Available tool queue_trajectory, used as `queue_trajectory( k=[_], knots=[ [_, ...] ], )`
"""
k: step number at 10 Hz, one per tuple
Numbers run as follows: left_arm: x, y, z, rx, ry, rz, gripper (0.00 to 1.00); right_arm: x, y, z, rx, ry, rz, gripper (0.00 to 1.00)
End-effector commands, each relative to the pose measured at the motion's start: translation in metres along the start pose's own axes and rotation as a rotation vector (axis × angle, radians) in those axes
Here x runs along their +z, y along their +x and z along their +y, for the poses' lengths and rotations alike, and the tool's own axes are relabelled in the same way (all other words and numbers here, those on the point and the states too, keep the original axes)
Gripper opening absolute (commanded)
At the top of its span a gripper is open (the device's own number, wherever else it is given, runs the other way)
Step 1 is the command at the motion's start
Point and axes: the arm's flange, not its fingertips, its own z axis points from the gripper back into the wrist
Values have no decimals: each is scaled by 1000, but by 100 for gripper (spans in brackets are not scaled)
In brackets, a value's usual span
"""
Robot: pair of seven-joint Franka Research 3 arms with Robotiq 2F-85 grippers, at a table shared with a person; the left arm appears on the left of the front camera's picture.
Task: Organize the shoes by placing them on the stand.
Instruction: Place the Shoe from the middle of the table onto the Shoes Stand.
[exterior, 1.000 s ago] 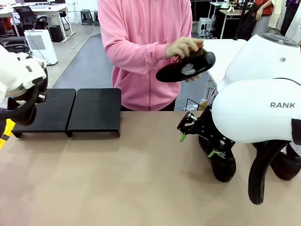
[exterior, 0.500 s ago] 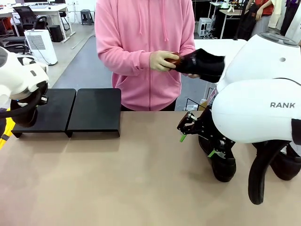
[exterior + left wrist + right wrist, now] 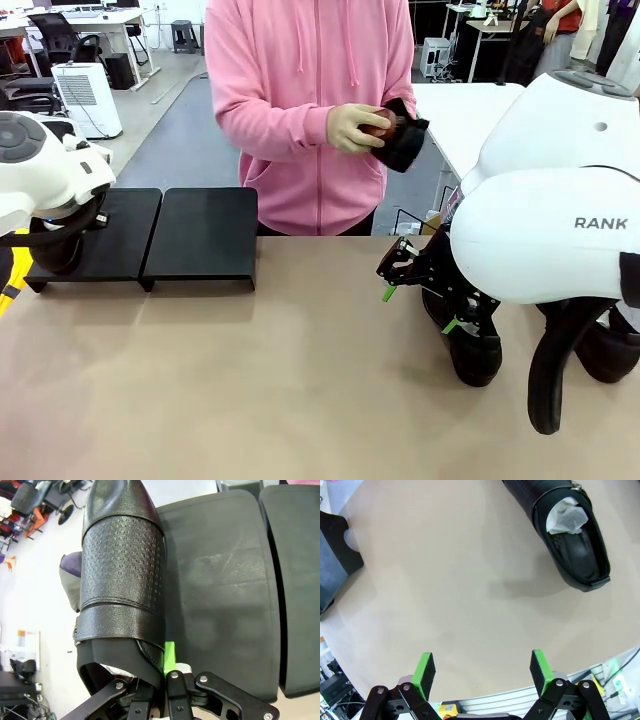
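Shoe one (image 3: 122,570), black with an embossed upper, is clamped at its collar edge by the left pincer (image 3: 162,666). The jaws are closed tight on the leather, and one green pad (image 3: 170,656) shows against the collar. The toe points straight away from the pincer. Just beside this shoe lies the first platform (image 3: 220,595) of the stand; the second platform (image 3: 295,580) adjoins it on the side farther from the shoe. Whether the sole touches the platform cannot be told

Right pincer (image 3: 482,669): jaws fully apart, nothing between them, hovering above the desk (image 3: 445,590). Ahead of it and off to one side, shoe two (image 3: 567,530) lies on the desk with its opening upward and white paper stuffed inside

Beyond both pincers, across the desk, a person's hand (image 3: 355,128) holds shoe three (image 3: 405,142) at chest height, well clear of the stand
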Motion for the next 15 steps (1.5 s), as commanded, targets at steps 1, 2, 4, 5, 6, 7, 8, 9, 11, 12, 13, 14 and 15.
queue_trajectory(
  k=[1, 2, 4, 5, 6, 7, 8, 9, 11, 12, 13, 14, 15],
  knots=[
    [-11, 3, -3, 20, 56, -40, 0, 0, 1, 1, 15, 2, 2, 100],
    [-12, 4, -2, 21, 56, -35, 0, 0, 1, 1, 15, 2, 2, 100],
    [-19, 2, 0, 41, 46, -6, 29, 0, 1, 1, 15, 2, 2, 100],
    [-21, 0, 0, 49, 49, -2, 49, 0, 1, 1, 15, 2, 2, 100],
    [-24, 1, 1, 55, 59, -6, 68, 0, 1, 1, 15, 2, 2, 100],
    [-27, 1, 3, 60, 74, -11, 68, 0, 1, 1, 15, 2, 2, 100],
    [-26, 2, 5, 69, 82, -18, 68, 0, 1, 1, 15, 2, 2, 100],
    [-20, 3, 8, 84, 88, -23, 68, 0, 1, 1, 15, 2, 2, 100],
    [11, 7, 15, 135, 52, -70, 68, 0, 1, 1, 15, 2, 2, 100],
    [-15, 8, 7, 75, 51, -6, 68, 0, 1, 1, 15, 2, 2, 100],
    [-15, 8, 7, 75, 51, -6, 68, 0, 1, 1, 15, 2, 2, 100],
    [-15, 8, 7, 75, 51, -6, 68, 0, 1, 1, 15, 2, 2, 100],
    [-15, 8, 7, 75, 51, -6, 68, 0, 1, 1, 15, 2, 2, 100]
  ],
)
